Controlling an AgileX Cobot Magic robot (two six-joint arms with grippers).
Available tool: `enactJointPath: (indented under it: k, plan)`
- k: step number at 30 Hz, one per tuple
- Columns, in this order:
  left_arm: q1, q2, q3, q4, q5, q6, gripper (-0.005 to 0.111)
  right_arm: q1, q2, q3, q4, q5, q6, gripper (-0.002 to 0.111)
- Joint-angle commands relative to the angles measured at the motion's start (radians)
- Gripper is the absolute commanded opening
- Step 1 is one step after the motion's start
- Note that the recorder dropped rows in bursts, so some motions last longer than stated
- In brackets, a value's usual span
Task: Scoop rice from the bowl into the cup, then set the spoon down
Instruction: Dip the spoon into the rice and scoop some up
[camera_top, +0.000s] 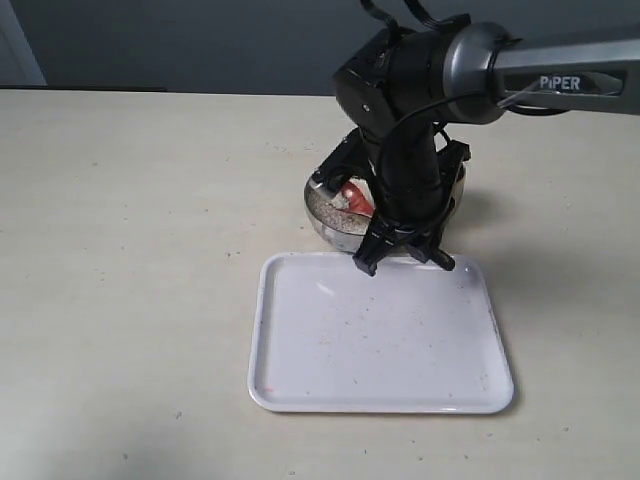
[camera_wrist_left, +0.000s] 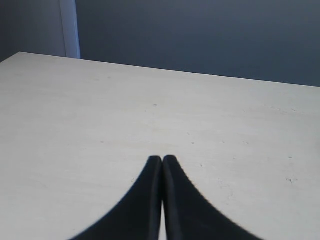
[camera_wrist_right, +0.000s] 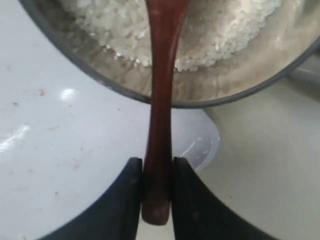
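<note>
A pale table (camera_top: 120, 250) before a dark wall. The rice (camera_wrist_right: 215, 30) lies heaped in the steel bowl (camera_wrist_right: 235, 90), just beside the far edge of a white tray (camera_top: 380, 350) — and the spoon (camera_wrist_right: 159, 125) reaches into the grains, its handle crossing the bowl's rim. The right claw (camera_wrist_right: 157, 165) grips the handle's end. The left claw (camera_wrist_left: 162, 160) hangs over the table elsewhere — tips pressed together, holding nothing.
</note>
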Motion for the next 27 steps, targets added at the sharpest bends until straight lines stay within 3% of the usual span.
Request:
enactJointPath:
  k: [1, 27]
  plan:
    - [-0.001, -0.001, -0.004, 0.001, -0.013, -0.007, 0.001, -0.009, -0.009, -0.008, 0.051, 0.002, -0.016, -0.001]
    - [-0.001, -0.001, -0.004, 0.001, -0.013, -0.007, 0.001, -0.157, -0.067, -0.057, 0.382, 0.002, -0.031, -0.001]
